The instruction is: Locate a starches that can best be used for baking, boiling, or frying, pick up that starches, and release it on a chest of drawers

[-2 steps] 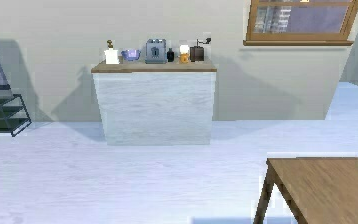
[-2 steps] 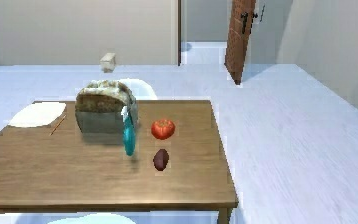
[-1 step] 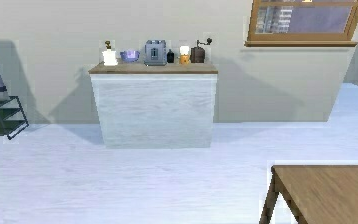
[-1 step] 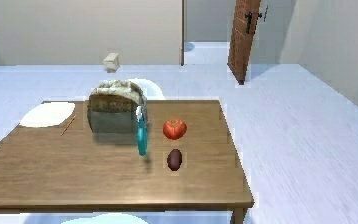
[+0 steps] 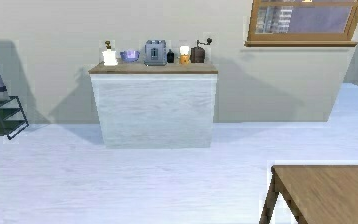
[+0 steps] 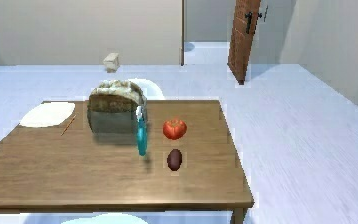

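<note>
Pickup is not yet done: a small dark-brown oval potato [image 6: 174, 159] lies on the brown wooden table [image 6: 47, 165], drop-off is left too, and I cannot tell the gripper's state.

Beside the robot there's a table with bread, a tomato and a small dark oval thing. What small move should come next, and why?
Probably reach the arm out toward the dark oval lump, likely the potato the task wants. It lies on the wooden table just below the tomato, near the arm side view's middle, so little driving seems needed.
</note>
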You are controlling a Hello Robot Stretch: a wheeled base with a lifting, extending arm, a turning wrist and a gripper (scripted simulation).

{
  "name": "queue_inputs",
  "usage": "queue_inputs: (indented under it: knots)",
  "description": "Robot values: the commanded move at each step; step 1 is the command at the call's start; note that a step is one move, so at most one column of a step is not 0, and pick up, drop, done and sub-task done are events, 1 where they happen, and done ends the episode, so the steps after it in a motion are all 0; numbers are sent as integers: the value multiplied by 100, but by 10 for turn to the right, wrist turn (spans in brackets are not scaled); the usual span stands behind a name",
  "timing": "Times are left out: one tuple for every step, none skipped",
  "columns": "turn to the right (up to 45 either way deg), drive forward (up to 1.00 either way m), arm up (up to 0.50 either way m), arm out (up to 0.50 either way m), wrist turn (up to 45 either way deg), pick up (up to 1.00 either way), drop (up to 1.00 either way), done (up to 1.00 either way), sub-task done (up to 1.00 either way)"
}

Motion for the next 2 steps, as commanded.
queue_inputs:
  knots:
    - [0, 0, 36, 0, 0, 0, 0, 0, 0]
    - [0, 0, 0, 28, 0, 0, 0, 0, 0]
